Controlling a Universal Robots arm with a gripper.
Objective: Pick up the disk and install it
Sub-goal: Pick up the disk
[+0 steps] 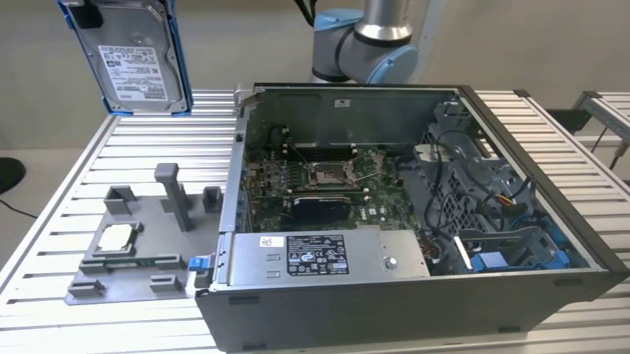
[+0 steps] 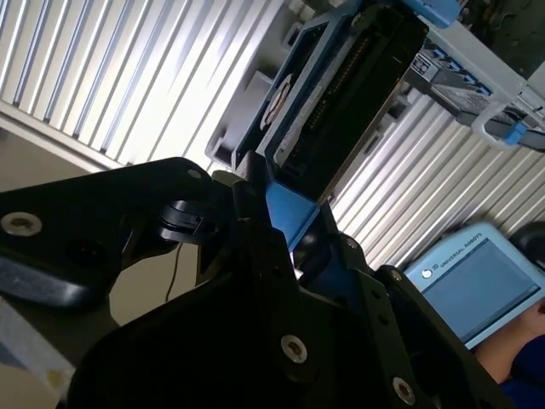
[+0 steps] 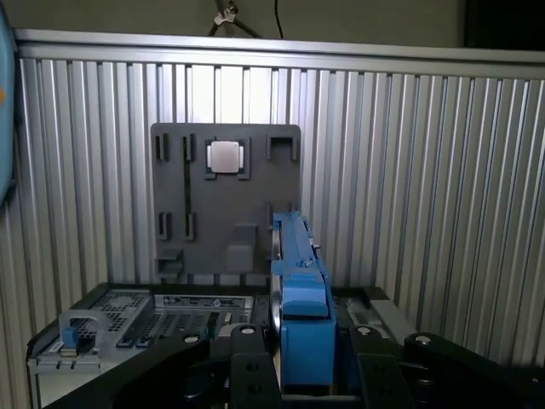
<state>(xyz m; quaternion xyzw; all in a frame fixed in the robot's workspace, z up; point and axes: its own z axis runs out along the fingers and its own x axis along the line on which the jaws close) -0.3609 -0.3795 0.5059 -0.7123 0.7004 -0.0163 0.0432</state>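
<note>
The disk (image 1: pixel 138 55), silver-grey with a white label and a blue frame, hangs upright high above the slatted table at the exterior view's left, over the grey fixture plate (image 1: pixel 138 251). In the first wrist view the disk (image 3: pixel 298 281) stands edge-on between the black fingers (image 3: pixel 249 358) of my gripper (image 3: pixel 305 349), which is shut on it. In the second wrist view the disk (image 2: pixel 341 94) sticks out from the gripper (image 2: pixel 298 230), its connector edge showing.
An open computer case (image 1: pixel 591 243) lies on the table (image 1: pixel 59 214), with motherboard (image 1: pixel 325 177), a long grey metal box (image 1: pixel 325 254) and a blue drive bay (image 1: pixel 512 254). A square silver chip (image 1: pixel 115 237) sits on the fixture plate. The arm's base (image 1: pixel 369 40) stands behind the case.
</note>
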